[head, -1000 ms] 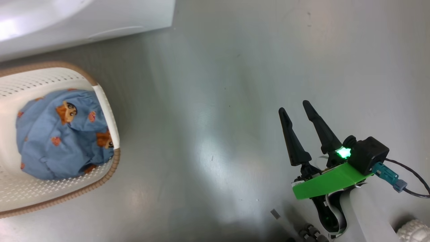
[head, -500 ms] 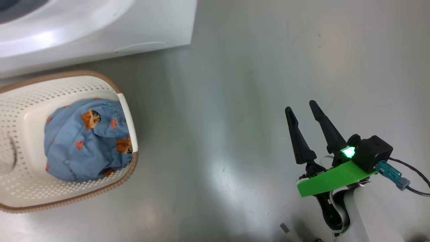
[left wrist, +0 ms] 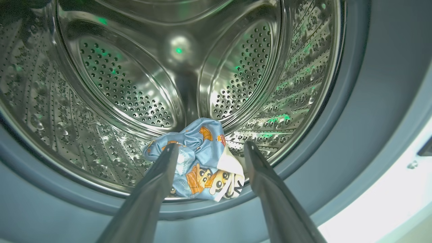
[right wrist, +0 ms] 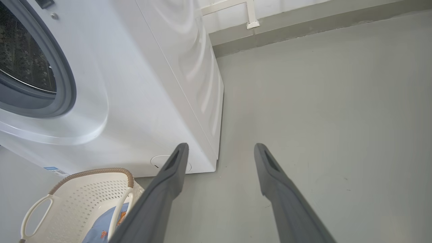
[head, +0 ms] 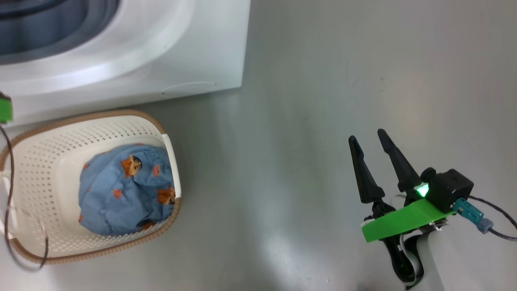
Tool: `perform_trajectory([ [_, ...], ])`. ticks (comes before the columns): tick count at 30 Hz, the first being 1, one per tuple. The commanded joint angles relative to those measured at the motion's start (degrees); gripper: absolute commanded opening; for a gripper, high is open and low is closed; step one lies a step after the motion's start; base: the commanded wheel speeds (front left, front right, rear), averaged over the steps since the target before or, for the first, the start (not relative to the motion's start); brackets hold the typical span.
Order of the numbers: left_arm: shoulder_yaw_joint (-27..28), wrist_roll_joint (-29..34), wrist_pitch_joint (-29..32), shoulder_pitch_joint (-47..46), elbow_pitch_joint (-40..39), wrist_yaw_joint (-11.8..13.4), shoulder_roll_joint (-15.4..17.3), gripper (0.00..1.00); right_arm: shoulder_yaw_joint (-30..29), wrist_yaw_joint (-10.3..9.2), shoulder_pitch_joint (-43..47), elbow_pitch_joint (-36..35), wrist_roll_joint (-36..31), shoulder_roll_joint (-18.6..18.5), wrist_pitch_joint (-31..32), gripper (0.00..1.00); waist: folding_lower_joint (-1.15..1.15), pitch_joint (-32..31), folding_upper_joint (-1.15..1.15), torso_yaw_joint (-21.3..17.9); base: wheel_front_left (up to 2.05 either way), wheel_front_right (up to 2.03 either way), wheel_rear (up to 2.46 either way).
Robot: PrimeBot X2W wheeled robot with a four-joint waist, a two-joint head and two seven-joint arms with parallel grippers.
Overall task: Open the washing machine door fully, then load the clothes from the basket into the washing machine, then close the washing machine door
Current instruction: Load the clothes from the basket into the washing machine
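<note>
- left pincer (left wrist: 211,148) spread wide, empty, pointing at one garment (left wrist: 202,135) low centre in the drum (left wrist: 118,84)
- right pincer (head: 366,137) also wide open, empty, lower right over floor (head: 303,121)
- more clothes (head: 125,190) in the basket (head: 40,169), lower left

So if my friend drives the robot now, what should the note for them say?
Left gripper: open, empty, pointing into the drum.
Right gripper: open, empty, over the floor.
One blue garment lies in the drum; a second garment lies in the basket by the washing machine.
Done: machine open, one garment loaded.
Left: load the basket's garment, close the door.
</note>
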Motion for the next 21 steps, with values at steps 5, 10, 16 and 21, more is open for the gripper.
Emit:
perform_trajectory([
  [5, 6.8, 3.8, -0.4, 7.3, -6.7, 0.3, 0.6, 1.00, 1.0, 0.09, 2.2, -0.9, -0.9, 0.2, -0.3, 1.00, 0.00, -3.9, 0.00, 0.7, 0.00, 0.00, 0.00],
  [10, 11.9, 7.6, -0.4, 14.7, -12.6, 0.3, -2.7, 1.00, 0.9, 0.09, 2.8, -1.1, -1.4, 0.2, -0.3, 1.00, 0.00, -6.2, 0.00, 0.8, 0.00, 0.00, 0.00],
  [16, 17.0, 11.7, -0.4, 23.5, -17.9, 0.3, -6.0, 1.00, 0.9, 0.09, 3.8, -1.1, -1.4, 0.2, -0.3, 1.00, 0.00, -9.7, 0.00, 0.7, 0.00, 0.00, 0.00],
  [21, 20.3, 13.8, -0.4, 29.9, -20.3, 0.3, -8.1, 1.00, 1.1, 0.09, 4.9, -0.3, -1.4, 0.2, -0.3, 1.00, 0.00, -13.1, 0.00, 0.7, 0.00, 0.00, 0.00],
])
